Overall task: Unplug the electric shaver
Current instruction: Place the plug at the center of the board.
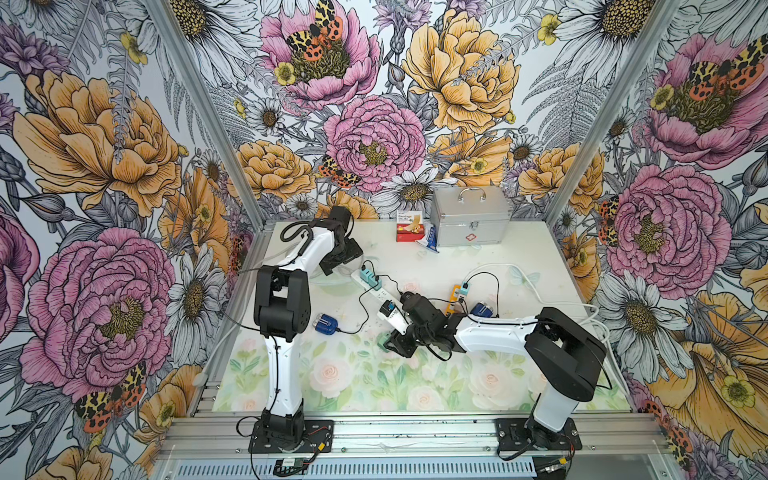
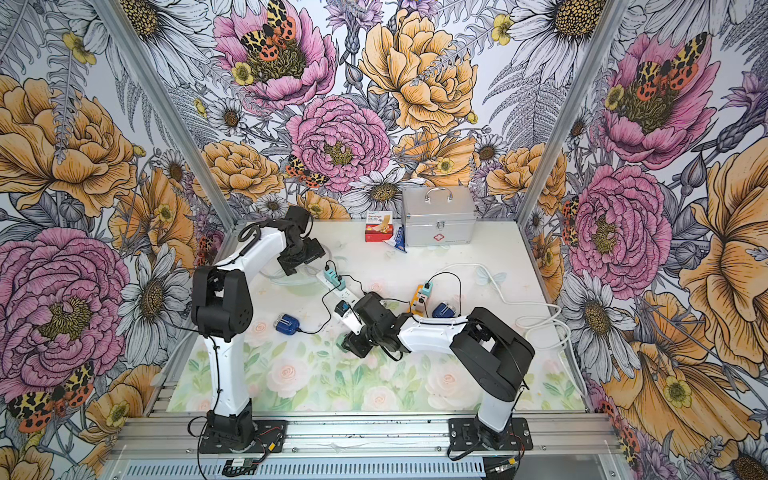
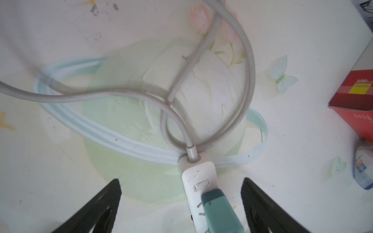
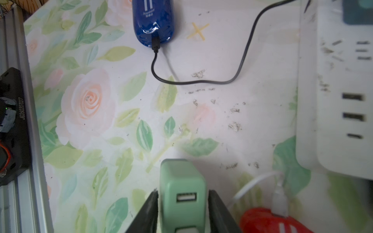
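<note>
Blue oval electric shaver (image 1: 325, 323) flat on the floral table mat (image 1: 332, 382), well apart from both of my grippers.

I see the shaver just beside the left arm's elbow in both top views, and my right wrist camera shows a thin black cable (image 4: 201, 82) plugged into its end. My left gripper (image 3: 181, 180) hangs over the far end of the long white power strip (image 3: 188, 177). Its fingers are spread wide on either side of the strip and the teal plug-in adapter (image 3: 218, 211), and it holds nothing. My right gripper (image 4: 183, 191) sits low near the strip's other end, fingers close against both sides of a mint-green USB charger block (image 4: 181, 175). I cannot tell whether they press on it. A second blue shaver (image 1: 482, 309) lies beyond the right forearm.
</note>
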Robot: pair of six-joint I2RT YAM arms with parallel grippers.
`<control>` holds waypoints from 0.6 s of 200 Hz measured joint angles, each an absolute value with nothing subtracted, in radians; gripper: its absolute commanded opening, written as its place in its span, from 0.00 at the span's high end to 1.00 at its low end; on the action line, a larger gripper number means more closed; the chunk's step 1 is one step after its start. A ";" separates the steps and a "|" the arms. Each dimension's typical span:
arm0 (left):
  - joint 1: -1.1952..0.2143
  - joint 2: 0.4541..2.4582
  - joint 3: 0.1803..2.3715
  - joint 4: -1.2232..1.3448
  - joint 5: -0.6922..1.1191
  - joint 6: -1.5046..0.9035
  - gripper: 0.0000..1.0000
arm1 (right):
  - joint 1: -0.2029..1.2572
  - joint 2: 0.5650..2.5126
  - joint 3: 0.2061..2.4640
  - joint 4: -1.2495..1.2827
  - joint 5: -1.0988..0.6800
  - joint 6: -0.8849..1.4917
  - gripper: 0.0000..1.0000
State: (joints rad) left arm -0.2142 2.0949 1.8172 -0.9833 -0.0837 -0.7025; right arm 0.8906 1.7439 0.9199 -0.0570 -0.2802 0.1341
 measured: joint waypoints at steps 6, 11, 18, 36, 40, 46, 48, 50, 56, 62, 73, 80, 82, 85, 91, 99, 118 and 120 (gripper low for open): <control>-0.214 2.077 1.805 -0.982 -0.092 -0.694 0.06 | 0.891 1.744 0.920 -0.064 -0.270 0.134 0.49; -0.214 2.061 1.796 -0.983 -0.098 -0.681 0.05 | 0.891 1.744 0.920 -0.068 -0.260 0.134 0.47; -0.214 2.040 1.784 -0.983 -0.107 -0.669 0.05 | 0.890 1.744 0.920 -0.073 -0.249 0.132 0.45; -0.216 1.997 1.761 -0.982 -0.125 -0.632 0.05 | 0.891 1.739 0.921 -0.091 -0.219 0.124 0.41; -0.218 1.991 1.757 -0.982 -0.128 -0.626 0.05 | 0.891 1.736 0.921 -0.096 -0.211 0.118 0.41; -0.220 1.979 1.748 -0.983 -0.132 -0.616 0.05 | 0.891 1.729 0.923 -0.106 -0.201 0.112 0.40; -0.221 1.975 1.746 -0.983 -0.133 -0.612 0.04 | 0.890 1.727 0.924 -0.110 -0.199 0.112 0.39; -0.223 1.972 1.744 -0.983 -0.135 -0.607 0.04 | 0.890 1.725 0.925 -0.113 -0.195 0.112 0.39; -0.226 1.963 1.737 -0.983 -0.138 -0.597 0.04 | 0.891 1.716 0.931 -0.124 -0.184 0.107 0.39; -0.231 1.954 1.731 -0.983 -0.139 -0.589 0.04 | 0.890 1.708 0.936 -0.132 -0.176 0.100 0.38; -0.240 1.941 1.720 -0.982 -0.141 -0.572 0.04 | 0.890 1.691 0.948 -0.146 -0.157 0.088 0.36; -0.248 1.931 1.711 -0.982 -0.141 -0.564 0.04 | 0.890 1.677 0.953 -0.152 -0.147 0.081 0.35; -0.250 1.929 1.709 -0.982 -0.141 -0.563 0.04 | 0.890 1.673 0.954 -0.152 -0.144 0.080 0.35; -0.253 1.925 1.705 -0.982 -0.141 -0.557 0.04 | 0.890 1.665 0.955 -0.154 -0.138 0.077 0.34; -0.260 1.917 1.696 -0.982 -0.140 -0.548 0.04 | 0.890 1.649 0.955 -0.159 -0.128 0.070 0.33; -0.269 1.908 1.685 -0.983 -0.139 -0.542 0.04 | 0.889 1.625 0.955 -0.169 -0.117 0.059 0.33; -0.286 1.886 1.657 -0.983 -0.139 -0.524 0.03 | 0.886 1.568 0.955 -0.184 -0.088 0.028 0.33; -0.287 1.885 1.655 -0.983 -0.139 -0.522 0.03 | 0.885 1.562 0.954 -0.186 -0.085 0.025 0.33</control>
State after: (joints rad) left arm -0.2871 1.8851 1.6554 -0.9829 -0.1387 -0.5224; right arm 0.8848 1.5620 0.9543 -0.1856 -0.0849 0.0250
